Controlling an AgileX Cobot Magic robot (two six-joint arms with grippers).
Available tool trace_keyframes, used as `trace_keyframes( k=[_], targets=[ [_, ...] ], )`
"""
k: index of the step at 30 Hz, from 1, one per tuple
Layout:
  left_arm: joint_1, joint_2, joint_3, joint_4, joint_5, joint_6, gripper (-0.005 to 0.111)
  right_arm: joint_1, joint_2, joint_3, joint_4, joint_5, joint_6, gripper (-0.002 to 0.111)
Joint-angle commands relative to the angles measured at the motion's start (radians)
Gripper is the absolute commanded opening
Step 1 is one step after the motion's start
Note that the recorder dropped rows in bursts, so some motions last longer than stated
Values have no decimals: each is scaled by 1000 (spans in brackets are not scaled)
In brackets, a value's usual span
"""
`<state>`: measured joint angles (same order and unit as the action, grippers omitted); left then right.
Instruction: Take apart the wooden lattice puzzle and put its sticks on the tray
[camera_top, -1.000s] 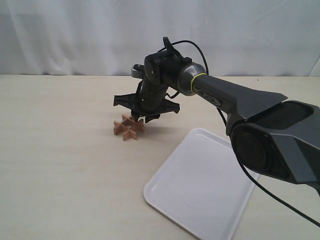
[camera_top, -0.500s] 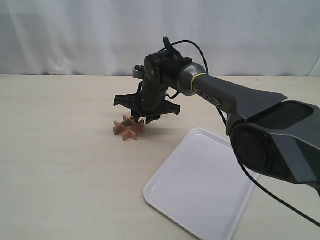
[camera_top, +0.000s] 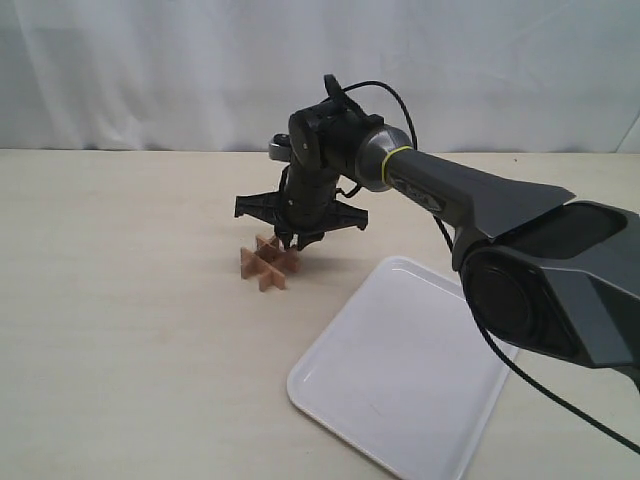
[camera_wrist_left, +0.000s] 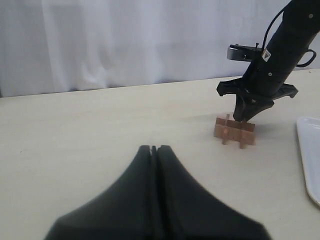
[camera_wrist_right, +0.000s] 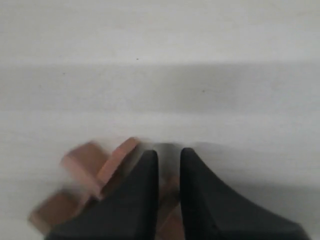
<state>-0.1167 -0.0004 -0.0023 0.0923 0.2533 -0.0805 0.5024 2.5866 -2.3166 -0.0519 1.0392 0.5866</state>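
Pinching one stick of the wooden lattice puzzle (camera_top: 266, 265) looks like the step in hand. In the right wrist view the right fingers (camera_wrist_right: 145, 192) are drawn to a narrow gap with brown wood showing between them. They appear to grip the puzzle by one bar, though that picture is blurred.

The puzzle is on the counter (camera_top: 120, 300), beside the far corner of the tray (camera_top: 400, 380) but apart from it. It looks whole, and no stick lies on the tray yet. Whether its far edge is raised off the counter I cannot tell.

To do this well, the gripped bar should be drawn straight out along its notches, slowly. Nothing pins the other bars, so the whole grid may rise with it. The left fingers (camera_wrist_left: 142, 172) are pressed together on nothing, well away from the puzzle. They could come over and hold the rest down.

The exterior view shows the tray and how near the puzzle it lies. The left wrist view gives a low side look, with the right arm's fingers coming down onto the puzzle's top. Only the right wrist view shows the wood inside the gap.
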Motion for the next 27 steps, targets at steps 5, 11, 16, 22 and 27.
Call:
trace_keyframes(
  k=[5,11,16,22,27],
  targets=[
    [1,0,2,2,-12,-3,0,0,1,-3,-9,19,0,5],
    [1,0,2,2,-12,-3,0,0,1,-3,-9,94,-70,5],
    [1,0,2,2,-12,-3,0,0,1,-3,-3,168,-140,5],
    [1,0,2,2,-12,-3,0,0,1,-3,17,182,-203,5],
    [1,0,2,2,-12,-3,0,0,1,-3,17,182,-208,5]
  ],
)
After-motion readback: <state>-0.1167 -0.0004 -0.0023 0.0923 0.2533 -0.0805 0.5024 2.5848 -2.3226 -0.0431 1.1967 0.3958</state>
